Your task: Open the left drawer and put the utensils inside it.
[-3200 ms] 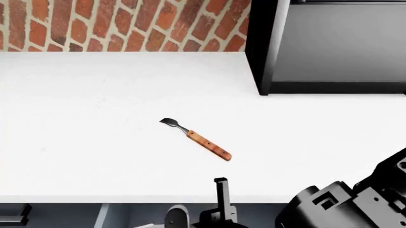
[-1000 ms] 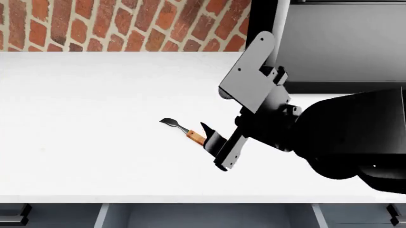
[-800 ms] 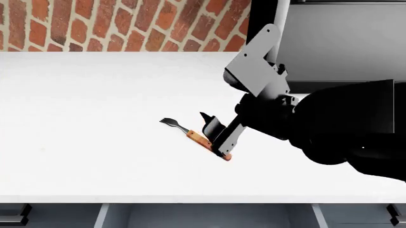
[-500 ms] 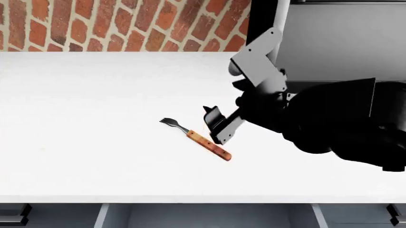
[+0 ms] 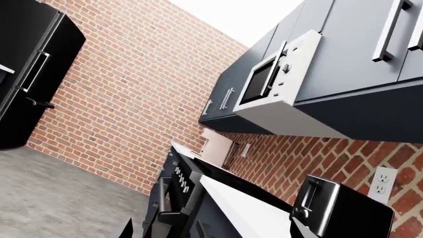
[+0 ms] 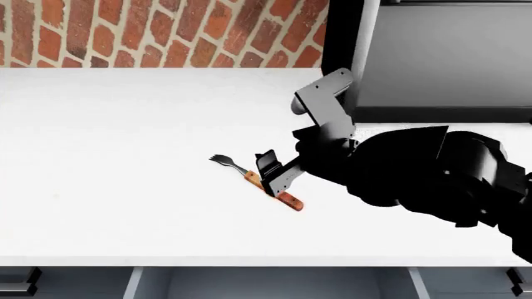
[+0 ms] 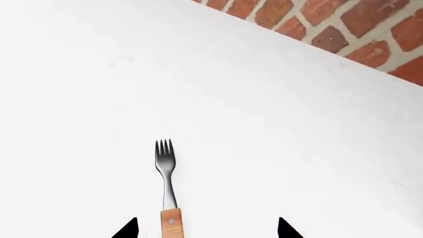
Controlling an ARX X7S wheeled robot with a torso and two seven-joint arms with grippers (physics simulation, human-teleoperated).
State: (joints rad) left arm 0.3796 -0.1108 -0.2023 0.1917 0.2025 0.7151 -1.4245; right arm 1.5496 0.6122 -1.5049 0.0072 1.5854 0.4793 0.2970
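My right fingers (image 6: 268,176) are still coming down over the fork (image 6: 226,163) again, spread apart above its handle. It lies mid counter (image 6: 124,187), tines toward ten o'clock. Once lower, I can pinch.

the right gripper (image 6: 273,174) covers the fork's (image 6: 226,162) mid handle; the open drawer (image 6: 275,283) is cut off at the bottom edge.

I stand in a kitchen, rendered in simulation. A red brick wall (image 5: 132,99) runs behind a white countertop (image 6: 124,156). Dark slate-blue upper cabinets (image 5: 350,44) hang with a built-in microwave (image 5: 271,74), a black refrigerator (image 5: 29,74) stands on the grey floor, and a toaster (image 5: 337,208) sits beside a wall outlet (image 5: 382,181).
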